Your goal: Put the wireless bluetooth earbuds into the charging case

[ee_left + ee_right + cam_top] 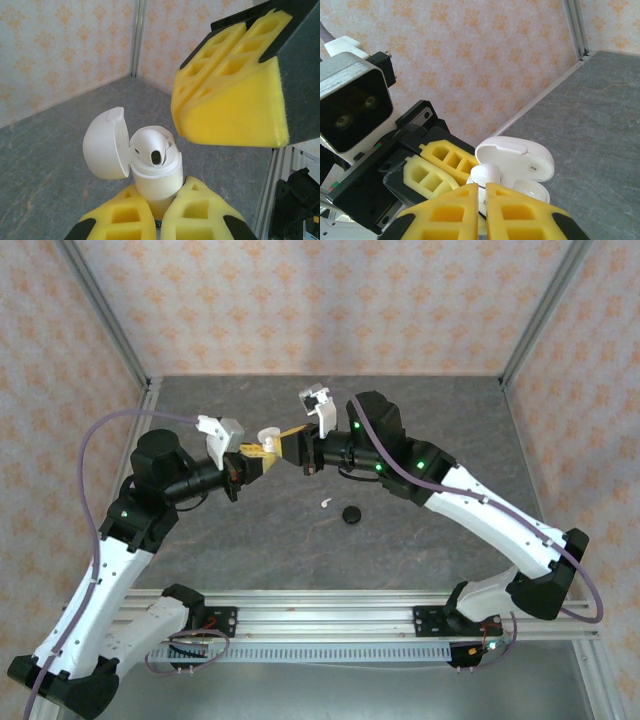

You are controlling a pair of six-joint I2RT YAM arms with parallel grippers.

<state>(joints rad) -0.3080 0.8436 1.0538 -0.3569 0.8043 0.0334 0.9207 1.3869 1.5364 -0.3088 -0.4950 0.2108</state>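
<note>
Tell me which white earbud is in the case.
The white earbud sitting in the case the left hand holds; the other white earbud lies on the table beside a round black object.

The charging case (156,181) has its lower body hidden between the left gripper (160,194)'s fingers (125,216), which the bottom edge cuts off. The right gripper (482,189)'s fingers (445,211) cover the white earbud (485,174)'s stem. Below both grippers, a black item (351,514) is too small to identify.
</note>
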